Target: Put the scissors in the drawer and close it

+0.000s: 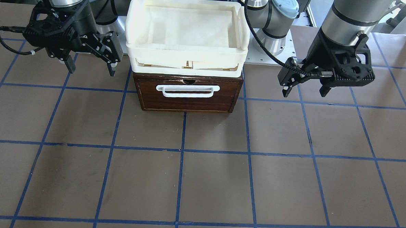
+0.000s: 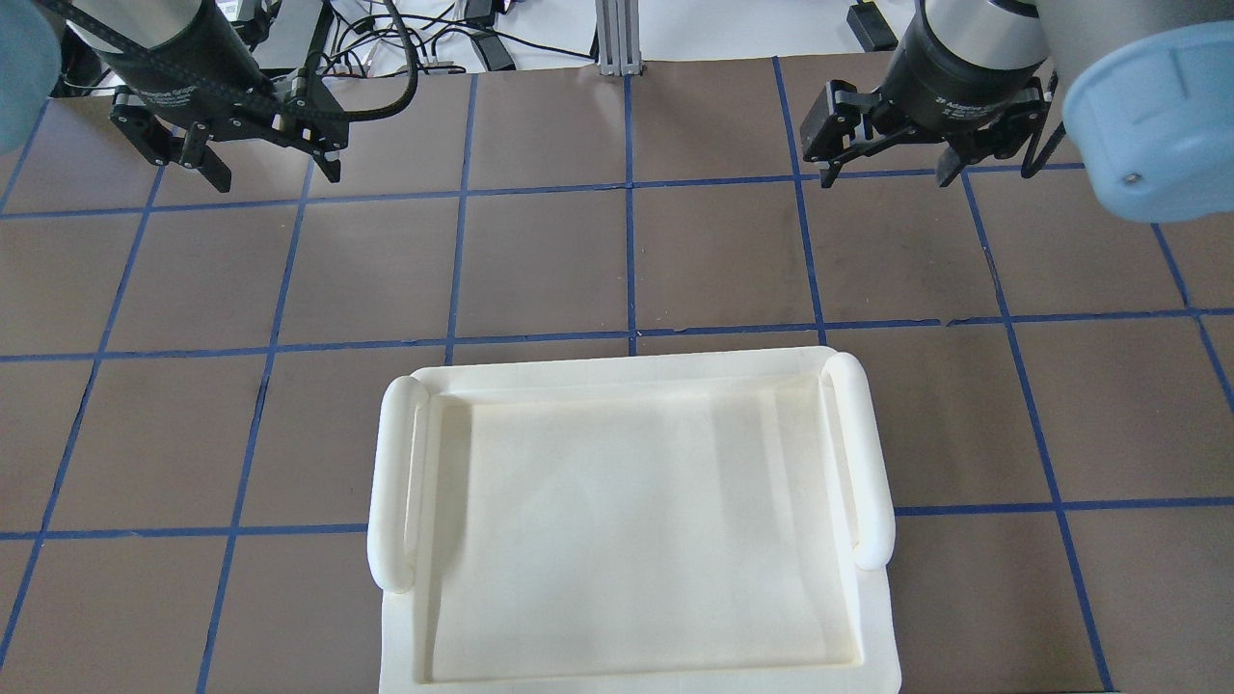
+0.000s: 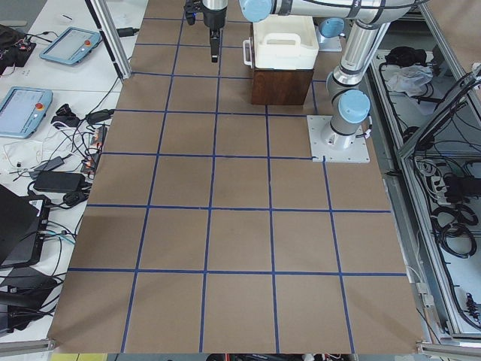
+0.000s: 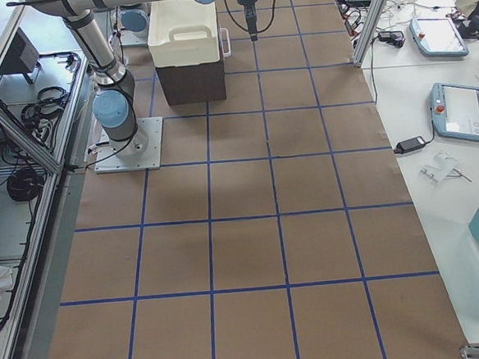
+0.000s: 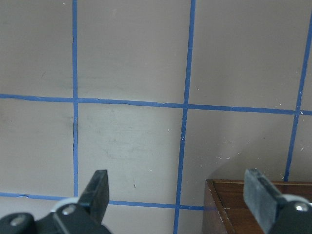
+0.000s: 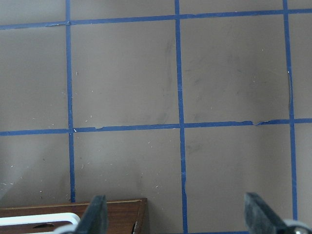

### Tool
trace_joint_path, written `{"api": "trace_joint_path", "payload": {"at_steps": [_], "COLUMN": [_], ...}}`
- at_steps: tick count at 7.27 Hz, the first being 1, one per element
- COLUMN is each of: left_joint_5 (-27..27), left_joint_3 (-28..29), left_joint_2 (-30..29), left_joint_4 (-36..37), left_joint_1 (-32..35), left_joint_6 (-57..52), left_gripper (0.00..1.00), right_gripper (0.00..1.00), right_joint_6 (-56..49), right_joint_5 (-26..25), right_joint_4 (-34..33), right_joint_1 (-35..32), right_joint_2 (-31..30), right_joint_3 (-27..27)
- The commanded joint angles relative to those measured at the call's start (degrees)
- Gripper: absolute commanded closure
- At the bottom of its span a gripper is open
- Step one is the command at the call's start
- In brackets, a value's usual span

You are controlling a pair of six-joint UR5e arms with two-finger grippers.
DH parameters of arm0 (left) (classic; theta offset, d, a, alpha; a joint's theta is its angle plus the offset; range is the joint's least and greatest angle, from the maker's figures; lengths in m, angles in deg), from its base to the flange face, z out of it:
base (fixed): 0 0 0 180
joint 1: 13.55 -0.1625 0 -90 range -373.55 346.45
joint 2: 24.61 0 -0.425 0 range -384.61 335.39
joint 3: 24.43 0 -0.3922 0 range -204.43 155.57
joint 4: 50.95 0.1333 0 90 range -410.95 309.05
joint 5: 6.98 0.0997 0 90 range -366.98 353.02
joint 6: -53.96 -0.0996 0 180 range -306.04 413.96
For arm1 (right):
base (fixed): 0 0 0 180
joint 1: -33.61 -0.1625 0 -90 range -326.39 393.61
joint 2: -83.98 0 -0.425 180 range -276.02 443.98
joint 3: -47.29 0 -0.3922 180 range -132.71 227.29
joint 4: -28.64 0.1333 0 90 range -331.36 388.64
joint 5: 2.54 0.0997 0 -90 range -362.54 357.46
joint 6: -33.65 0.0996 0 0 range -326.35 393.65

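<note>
The drawer (image 1: 190, 100) has a dark brown wooden front and a white bar handle (image 1: 187, 90). It sits pushed in, with the front flush with its cabinet. The scissors show in no view. My left gripper (image 1: 305, 91) hangs open and empty above the table beside the drawer, and it also shows in the overhead view (image 2: 273, 176). My right gripper (image 1: 90, 68) hangs open and empty on the drawer's other side, and it also shows in the overhead view (image 2: 887, 178). The left wrist view shows a corner of the drawer front (image 5: 243, 204). The right wrist view shows the front and its handle (image 6: 39, 220).
Cream-white plastic trays (image 1: 188, 27) are stacked on top of the drawer cabinet and hide it in the overhead view (image 2: 627, 520). The brown table mat with blue grid lines (image 1: 200, 182) spreads in front. Side tables with tablets and cables line the table's long side opposite the arms.
</note>
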Motion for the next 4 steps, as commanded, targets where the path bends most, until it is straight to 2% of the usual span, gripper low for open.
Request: {"api": "trace_joint_path", "payload": {"at_steps": [1,4], "left_joint_5": [0.0,0.0], "left_joint_3": [-0.6,-1.3], "left_joint_2": [0.6,1.0], "left_joint_4": [0.0,0.0], "left_joint_1": [-0.1,-0.1], "left_joint_6": [0.1,0.0], "left_gripper": [0.00,0.00], "right_gripper": [0.00,0.00], "right_joint_6": [0.0,0.0], "right_joint_5": [0.1,0.1], "right_joint_4": [0.0,0.0], "right_joint_1": [-0.1,-0.1], "right_joint_2": [0.0,0.0], "right_joint_3": [0.0,0.0]}}
